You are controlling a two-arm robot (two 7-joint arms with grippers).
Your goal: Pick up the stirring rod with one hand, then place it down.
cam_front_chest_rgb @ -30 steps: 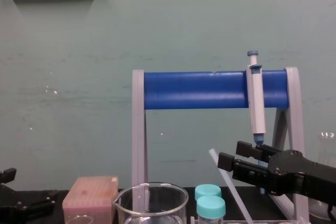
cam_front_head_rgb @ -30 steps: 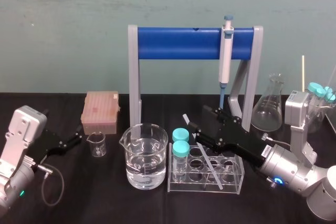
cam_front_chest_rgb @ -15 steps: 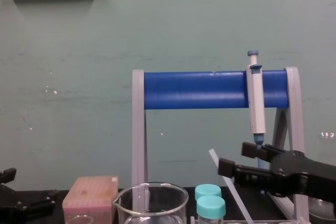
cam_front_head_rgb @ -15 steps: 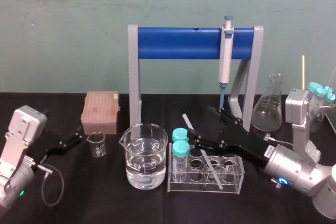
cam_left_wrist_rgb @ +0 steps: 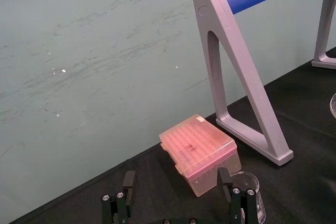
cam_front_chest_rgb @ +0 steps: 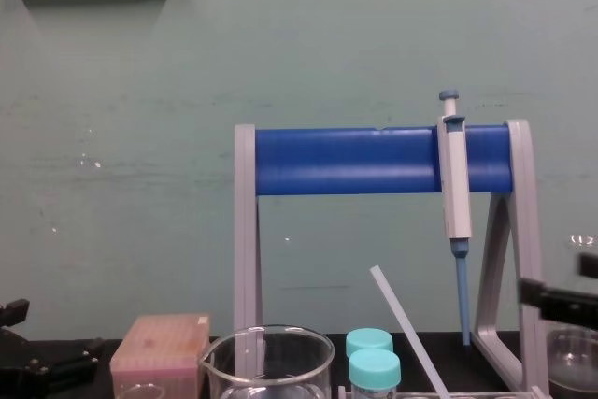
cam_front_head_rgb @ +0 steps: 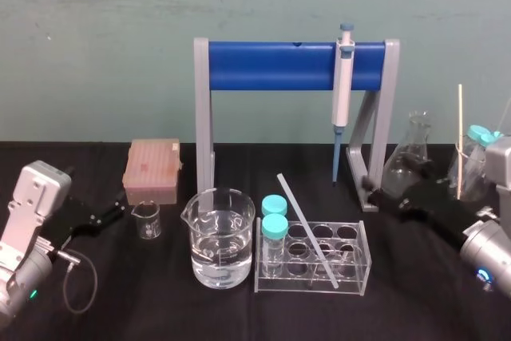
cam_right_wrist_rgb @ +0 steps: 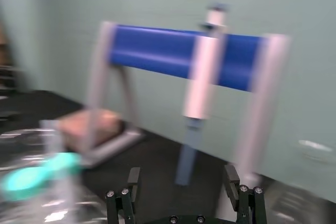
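The stirring rod (cam_front_head_rgb: 306, 227) is a thin translucent white rod that leans tilted in the clear tube rack (cam_front_head_rgb: 361, 255), its top end pointing up and left. In the chest view the stirring rod (cam_front_chest_rgb: 406, 329) rises slantwise beside the teal caps. My right gripper (cam_front_head_rgb: 377, 192) hovers to the right of the rack, apart from the rod. It is open with nothing between its fingers (cam_right_wrist_rgb: 235, 184). The right gripper (cam_front_chest_rgb: 558, 289) shows at the right edge of the chest view. My left gripper (cam_front_head_rgb: 112, 213) rests open at the far left, facing the pink box (cam_left_wrist_rgb: 200, 153).
A blue-barred stand (cam_front_head_rgb: 271, 66) holds a grey-and-blue pipette (cam_front_head_rgb: 343, 85) behind the rack. A water-filled beaker (cam_front_head_rgb: 222, 237) sits left of the rack, and a small beaker (cam_front_head_rgb: 147, 219) beside the pink tip box (cam_front_head_rgb: 153, 169). A glass flask (cam_front_head_rgb: 409, 161) stands at the back right.
My right gripper has opened and drawn back to the right, away from the rack. The rod stays leaning in the rack. The left arm has not moved.
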